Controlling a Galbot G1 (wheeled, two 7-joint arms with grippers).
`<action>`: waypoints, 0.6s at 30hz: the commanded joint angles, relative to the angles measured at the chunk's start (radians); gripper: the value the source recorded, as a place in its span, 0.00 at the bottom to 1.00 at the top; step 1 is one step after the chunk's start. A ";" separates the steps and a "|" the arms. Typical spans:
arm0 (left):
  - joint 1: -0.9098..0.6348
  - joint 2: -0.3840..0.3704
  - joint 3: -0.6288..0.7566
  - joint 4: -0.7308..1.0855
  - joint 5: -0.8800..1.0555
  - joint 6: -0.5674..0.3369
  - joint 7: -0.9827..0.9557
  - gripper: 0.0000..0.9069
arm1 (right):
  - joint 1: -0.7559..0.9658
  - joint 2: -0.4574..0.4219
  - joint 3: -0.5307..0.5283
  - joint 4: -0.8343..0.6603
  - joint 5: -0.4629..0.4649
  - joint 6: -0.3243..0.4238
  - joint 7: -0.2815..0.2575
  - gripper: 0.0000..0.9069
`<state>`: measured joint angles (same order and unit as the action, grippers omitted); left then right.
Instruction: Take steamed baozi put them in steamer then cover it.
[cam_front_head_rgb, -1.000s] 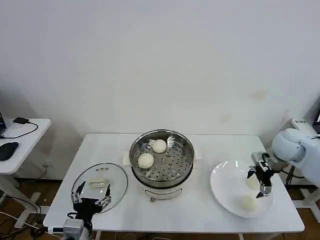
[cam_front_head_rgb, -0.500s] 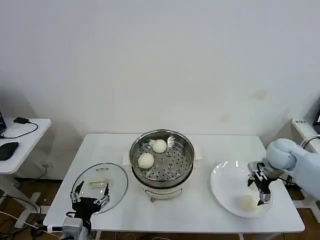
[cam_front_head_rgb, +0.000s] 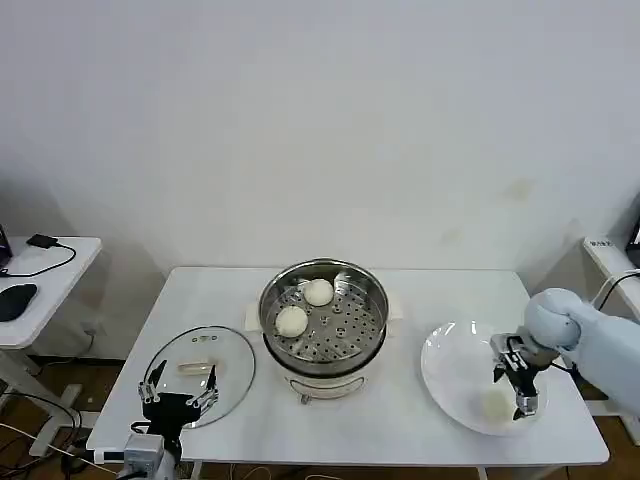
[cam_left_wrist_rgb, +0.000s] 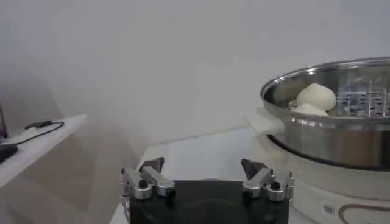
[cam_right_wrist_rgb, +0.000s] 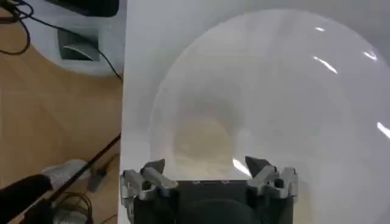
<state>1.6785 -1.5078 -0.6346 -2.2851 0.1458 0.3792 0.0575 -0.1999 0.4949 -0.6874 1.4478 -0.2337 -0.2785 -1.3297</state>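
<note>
Over the white plate (cam_front_head_rgb: 450, 375) at the table's right end, the right gripper (cam_front_head_rgb: 518, 385) hangs with its fingers spread wide and nothing between them. In the right wrist view the right gripper (cam_right_wrist_rgb: 207, 176) frames 1 steamed baozi (cam_right_wrist_rgb: 204, 143) lying on the plate (cam_right_wrist_rgb: 317, 91) directly beneath; in the head view a baozi (cam_front_head_rgb: 495, 402) lies just beside the fingertips. The left gripper (cam_front_head_rgb: 180, 392), fingers also wide and empty, waits at the near left table edge over the glass lid (cam_front_head_rgb: 190, 355). The steamer (cam_front_head_rgb: 325, 345) stands mid-table, uncovered. Progress: 2 baozi (cam_front_head_rgb: 318, 292) (cam_front_head_rgb: 291, 320) sit on its perforated tray. Remaining: moving what is on the plate, where 2 baozi are distinguishable, then fitting the lid. Count: 4 visible baozi, 1 steamer, 1 plate, 1 lid.
</note>
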 joint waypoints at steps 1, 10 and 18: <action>-0.001 0.002 -0.002 0.001 -0.001 0.000 0.000 1.00 | -0.015 0.011 0.007 -0.013 -0.009 0.001 0.000 1.00; -0.007 0.001 -0.003 0.009 -0.001 0.000 0.001 1.00 | -0.028 0.027 0.011 -0.032 -0.021 0.007 0.006 1.00; -0.014 0.001 -0.007 0.014 -0.003 0.001 0.002 1.00 | -0.031 0.032 0.011 -0.045 -0.017 0.008 0.011 1.00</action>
<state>1.6652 -1.5072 -0.6418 -2.2712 0.1426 0.3793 0.0589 -0.2286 0.5250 -0.6783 1.4101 -0.2498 -0.2709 -1.3207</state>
